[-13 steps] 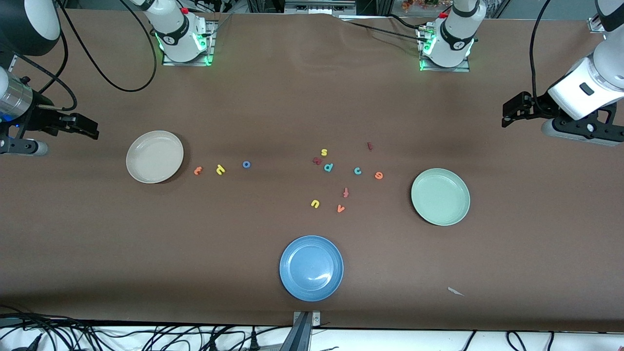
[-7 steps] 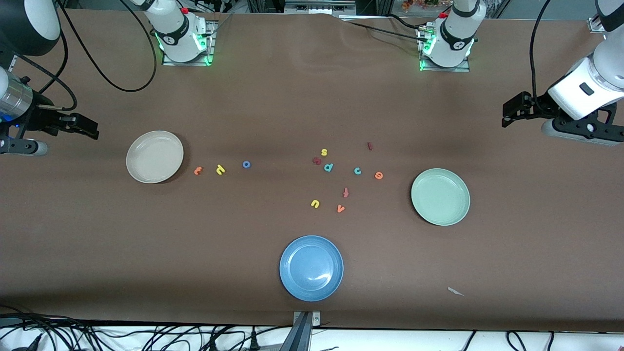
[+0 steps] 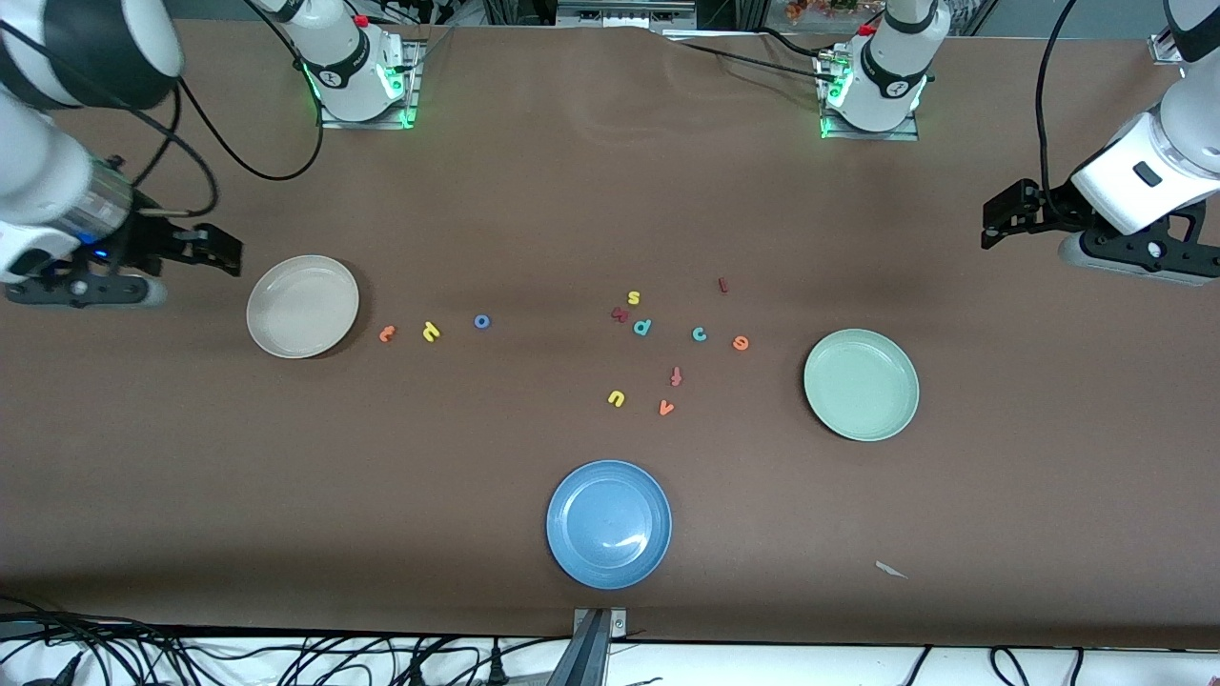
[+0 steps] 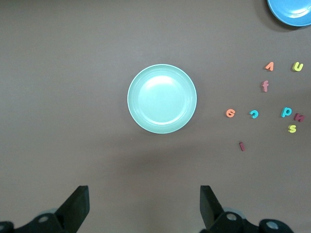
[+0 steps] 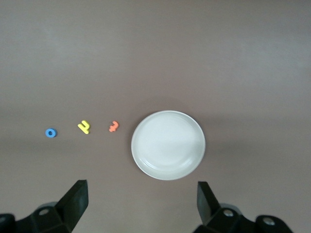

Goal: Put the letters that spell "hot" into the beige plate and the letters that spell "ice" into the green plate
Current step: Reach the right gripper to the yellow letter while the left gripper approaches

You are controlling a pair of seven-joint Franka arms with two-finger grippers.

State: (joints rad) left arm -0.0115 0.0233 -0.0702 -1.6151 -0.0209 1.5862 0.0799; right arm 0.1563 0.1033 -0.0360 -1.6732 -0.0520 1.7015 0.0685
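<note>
You have both grippers up in the air with nothing in them. Your right gripper (image 3: 224, 252) hangs just off the rim of the beige plate (image 3: 302, 306) at the right arm's end of the table, its jaws spread wide apart, as the right wrist view shows with the 2 fingers (image 5: 73, 204) standing well clear of each other. Your left gripper (image 3: 996, 224) waits over bare table at the left arm's end, jaws likewise wide apart, with the green plate (image 3: 861, 384) below it in the left wrist view. Both plates hold nothing. The 3 letters for "hot" lie in a row just beside the beige plate: the orange t (image 3: 386, 333) closest to it, then the yellow h (image 3: 431, 332), then the blue o (image 3: 481, 321). The 3 letters for "ice" lie toward the green plate: the orange e (image 3: 741, 343) nearest it, the teal c (image 3: 699, 333) beside that, and the dark red i (image 3: 722, 284) farther from the front camera. The blue plate (image 3: 608, 523) sits nearest the front camera.
</note>
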